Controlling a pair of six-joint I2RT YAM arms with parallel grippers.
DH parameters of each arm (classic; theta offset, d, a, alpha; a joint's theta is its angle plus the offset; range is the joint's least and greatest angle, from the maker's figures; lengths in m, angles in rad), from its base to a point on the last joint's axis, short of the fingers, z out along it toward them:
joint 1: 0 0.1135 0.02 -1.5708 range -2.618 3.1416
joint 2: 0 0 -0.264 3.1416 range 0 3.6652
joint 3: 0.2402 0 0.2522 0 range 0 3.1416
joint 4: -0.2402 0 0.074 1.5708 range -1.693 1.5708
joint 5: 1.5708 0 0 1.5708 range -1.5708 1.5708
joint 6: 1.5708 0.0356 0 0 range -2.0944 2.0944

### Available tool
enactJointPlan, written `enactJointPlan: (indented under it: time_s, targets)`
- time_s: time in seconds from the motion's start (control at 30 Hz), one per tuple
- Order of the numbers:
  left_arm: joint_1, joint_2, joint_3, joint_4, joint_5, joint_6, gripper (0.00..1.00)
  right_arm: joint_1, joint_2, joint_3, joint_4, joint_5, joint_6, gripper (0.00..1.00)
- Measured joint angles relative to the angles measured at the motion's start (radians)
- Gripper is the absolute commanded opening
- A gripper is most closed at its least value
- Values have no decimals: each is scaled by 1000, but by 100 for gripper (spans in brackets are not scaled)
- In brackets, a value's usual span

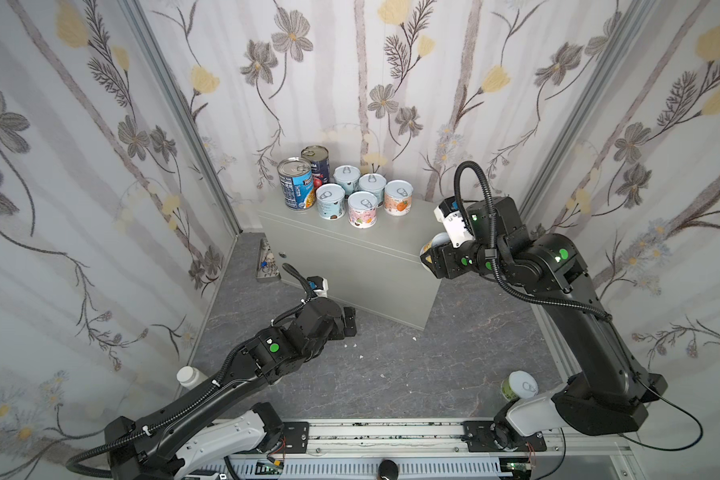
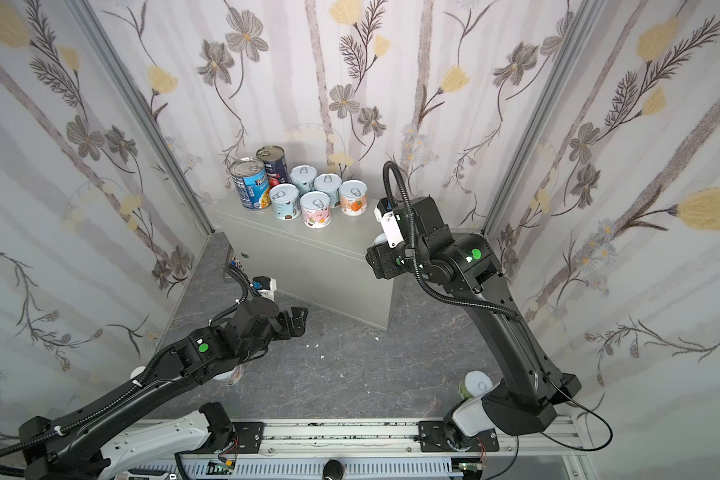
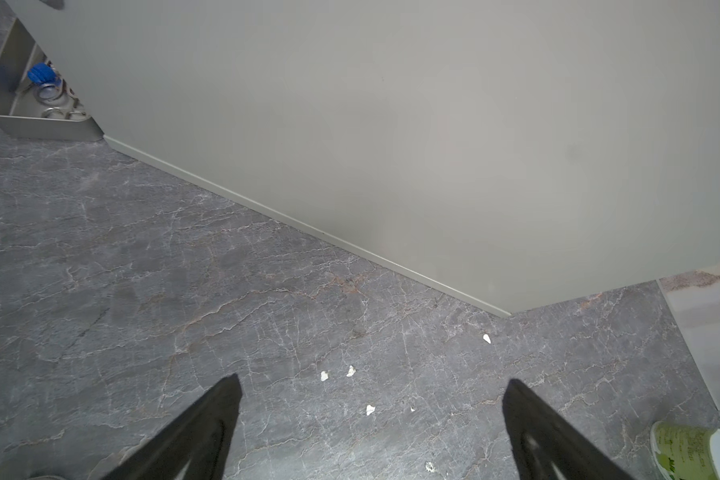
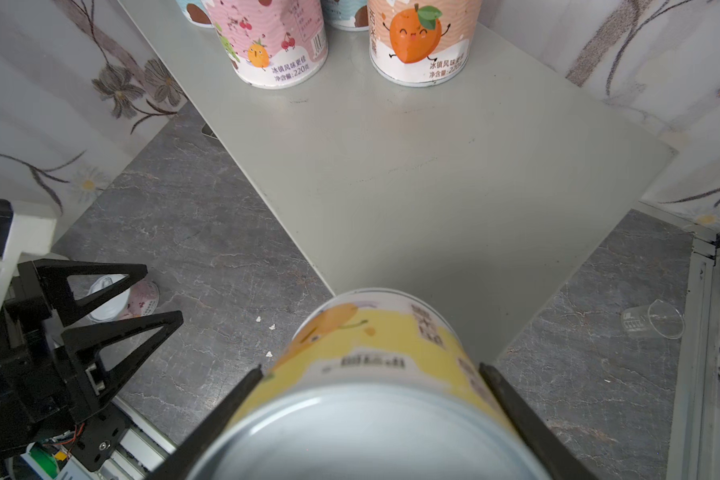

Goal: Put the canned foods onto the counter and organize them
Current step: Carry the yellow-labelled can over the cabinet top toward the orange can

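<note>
While the right gripper (image 4: 371, 368) clamps the yellow-labelled can (image 4: 362, 328) over the four o'clock corner of the counter (image 1: 395, 232), seven cans (image 1: 362, 205) stand grouped at its ten o'clock. The left gripper (image 3: 373, 379) hangs spread wide and empty above the floor (image 3: 184, 270) at the counter's six o'clock.

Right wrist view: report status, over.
Right end effector shut on yellow can, near counter corner. Left end effector open, empty. Nothing blocks bare counter ahead.

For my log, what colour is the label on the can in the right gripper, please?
Mostly yellow; the can shows best in the right wrist view.
</note>
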Motion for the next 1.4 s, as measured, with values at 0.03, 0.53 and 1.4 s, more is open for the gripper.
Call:
enactJointPlan:
  time_s: [0.03, 0.53, 1.4]
  targets:
    - [0, 5, -3, 5, 5, 0, 100, -3, 9, 6, 0, -1, -2, 59]
    - [0, 50, -59, 61, 36, 4, 100, -79, 100, 73, 36, -15, -27, 62]
    - [0, 89, -99, 118, 53, 28, 100, -77, 237, 153, 61, -15, -44, 68]
